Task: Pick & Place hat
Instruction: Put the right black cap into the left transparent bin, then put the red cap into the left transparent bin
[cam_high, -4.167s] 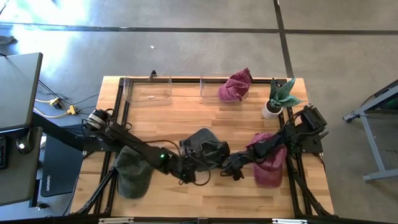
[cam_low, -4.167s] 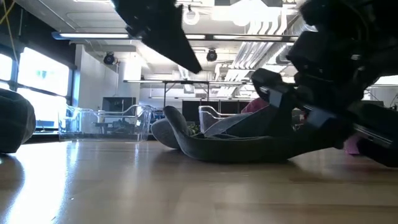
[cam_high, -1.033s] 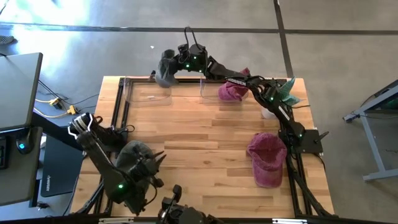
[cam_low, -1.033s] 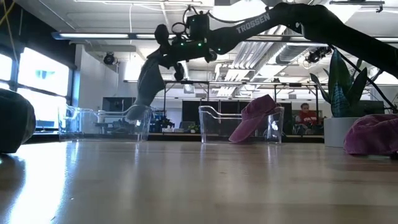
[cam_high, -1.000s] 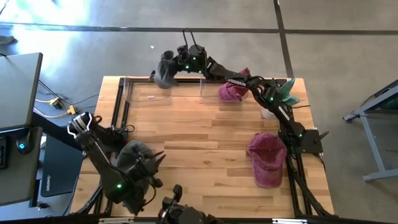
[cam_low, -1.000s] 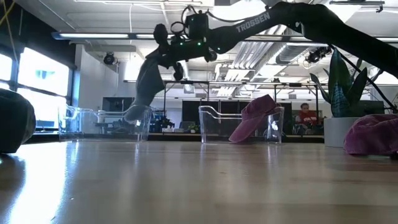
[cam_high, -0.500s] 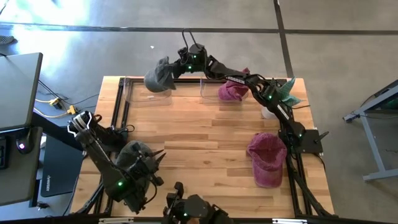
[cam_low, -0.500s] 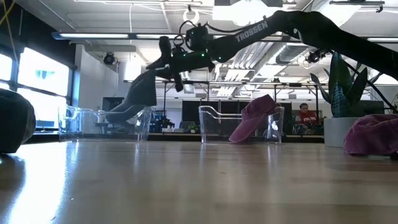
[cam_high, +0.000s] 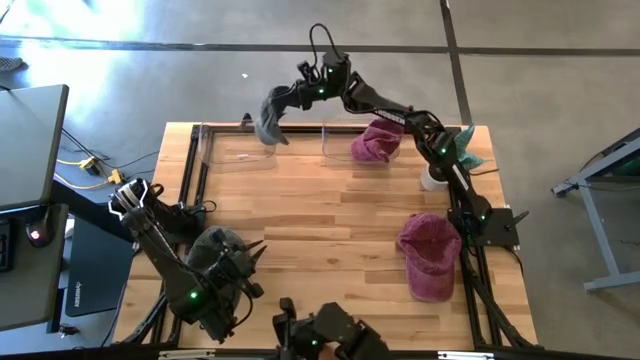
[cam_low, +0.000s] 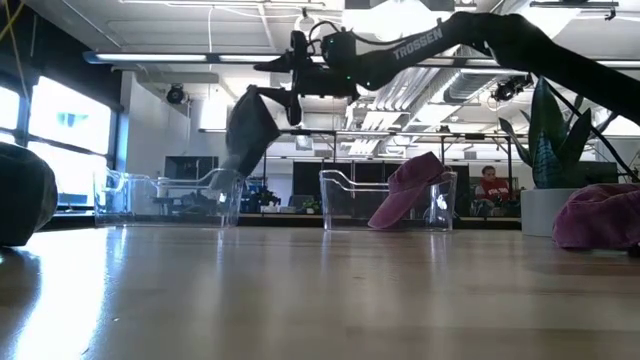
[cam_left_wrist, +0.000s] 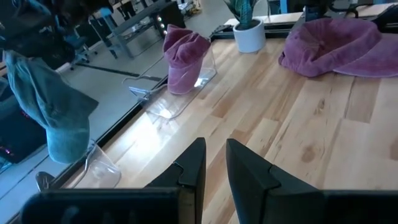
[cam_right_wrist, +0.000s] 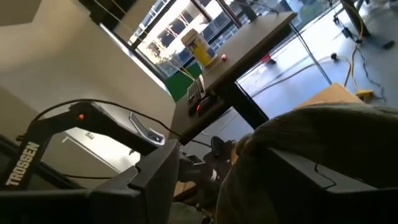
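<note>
Your table (cam_high: 330, 215) carries two clear bins along its far edge: the far-left bin (cam_high: 240, 150) is your target, and the bin to its right (cam_high: 345, 145) already holds a maroon hat (cam_high: 378, 140). Your right arm reaches across to the far-left corner, and its right gripper (cam_high: 290, 97) stands about half open above that bin. The grey-green hat (cam_high: 268, 115) hangs just below the gripper, above the bin's right end; I cannot tell whether a finger has it snagged. Judge the drop from the low view: if the hat catches the bin wall, nudge left before lifting away. Your left gripper (cam_left_wrist: 211, 163) waits at the near-left, narrowly parted, holding nothing, beside another grey-green hat (cam_high: 215, 248)
</note>
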